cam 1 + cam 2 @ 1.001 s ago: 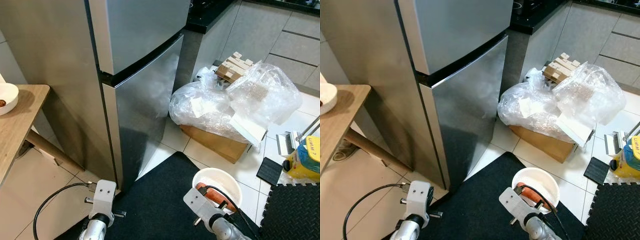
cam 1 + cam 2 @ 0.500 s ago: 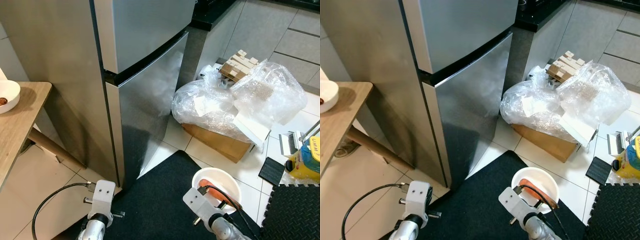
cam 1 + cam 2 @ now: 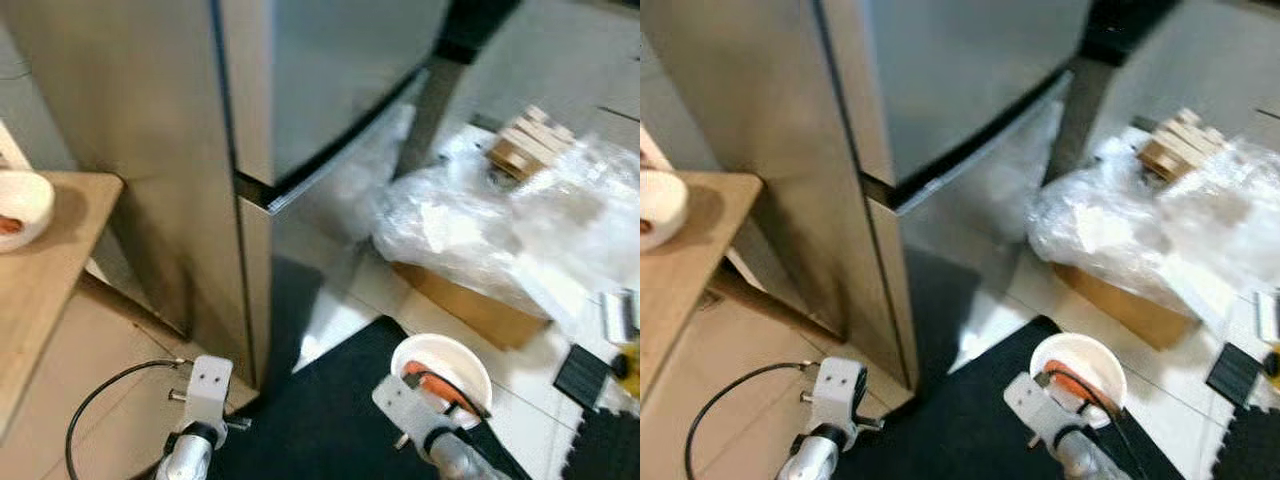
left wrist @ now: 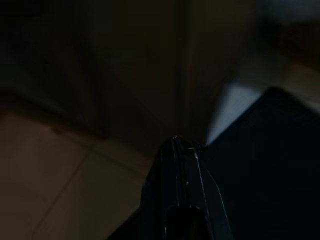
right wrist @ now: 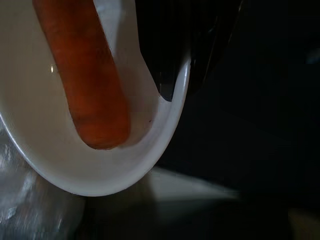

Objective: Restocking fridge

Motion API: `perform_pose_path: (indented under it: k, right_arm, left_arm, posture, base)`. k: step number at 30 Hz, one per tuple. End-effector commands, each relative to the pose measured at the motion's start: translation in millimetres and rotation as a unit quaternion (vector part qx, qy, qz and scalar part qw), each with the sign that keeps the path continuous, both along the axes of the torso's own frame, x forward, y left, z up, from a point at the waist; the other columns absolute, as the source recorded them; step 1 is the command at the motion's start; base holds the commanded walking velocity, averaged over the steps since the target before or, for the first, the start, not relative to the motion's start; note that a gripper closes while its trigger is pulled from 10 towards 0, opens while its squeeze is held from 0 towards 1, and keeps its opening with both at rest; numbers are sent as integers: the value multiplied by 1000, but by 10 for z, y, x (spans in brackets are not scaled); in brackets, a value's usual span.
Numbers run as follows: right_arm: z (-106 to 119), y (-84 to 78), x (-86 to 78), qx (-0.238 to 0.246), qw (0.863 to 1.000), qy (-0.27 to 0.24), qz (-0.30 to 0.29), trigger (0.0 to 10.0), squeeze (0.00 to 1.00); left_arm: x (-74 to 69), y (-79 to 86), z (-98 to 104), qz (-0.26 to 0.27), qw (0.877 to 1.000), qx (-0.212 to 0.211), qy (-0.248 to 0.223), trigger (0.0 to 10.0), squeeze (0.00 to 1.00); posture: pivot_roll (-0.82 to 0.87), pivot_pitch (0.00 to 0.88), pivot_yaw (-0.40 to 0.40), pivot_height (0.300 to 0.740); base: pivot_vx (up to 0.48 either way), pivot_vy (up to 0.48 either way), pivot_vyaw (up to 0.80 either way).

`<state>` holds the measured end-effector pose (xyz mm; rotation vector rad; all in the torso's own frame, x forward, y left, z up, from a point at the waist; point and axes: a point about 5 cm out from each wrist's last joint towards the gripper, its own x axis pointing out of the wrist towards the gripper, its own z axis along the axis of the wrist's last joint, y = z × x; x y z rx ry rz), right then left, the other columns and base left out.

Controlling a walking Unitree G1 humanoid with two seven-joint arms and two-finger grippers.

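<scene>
The tall silver fridge (image 3: 330,90) stands ahead with both doors closed. Low at the right, my right gripper (image 5: 177,92) is shut on the rim of a white bowl (image 3: 425,348), one finger inside the bowl and one outside. An orange carrot (image 5: 85,75) lies in the bowl (image 5: 100,175), also seen from above as the carrot (image 3: 432,381). My left gripper (image 4: 180,150) hangs idle over the floor near the fridge's foot, its fingers pressed together on nothing. The eye views are blurred.
A wooden table (image 3: 40,280) at the left carries a second white bowl (image 3: 20,205). Right of the fridge, crumpled plastic wrap (image 3: 480,220) covers a cardboard box, with wooden blocks (image 3: 525,150) behind. A black mat (image 3: 330,430) lies underfoot.
The whole picture has shifted and blurred, so the camera has moved; the fridge now looms closer. The bowl with the carrot stays in my right gripper.
</scene>
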<state>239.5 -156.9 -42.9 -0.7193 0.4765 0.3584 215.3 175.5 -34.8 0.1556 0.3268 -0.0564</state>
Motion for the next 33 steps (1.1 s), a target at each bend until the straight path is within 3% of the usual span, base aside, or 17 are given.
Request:
perform_pose_path:
  k: [1,33]
  right_arm:
    - [-75,-99,-114,-10,1000,18,-10,10000,0]
    - [-84,-84,-122,-10,1000,21,-11,10000,0]
  left_arm:
    - [-23,-21,-17,-6,1000,1,3,10000,0]
    - [-72,48,-39,4,1000,-15,11,10000,0]
  posture:
    - [-74,97,-64,740]
    - [-69,94,-65,740]
  base:
    - [0,0,0]
    - [0,0,0]
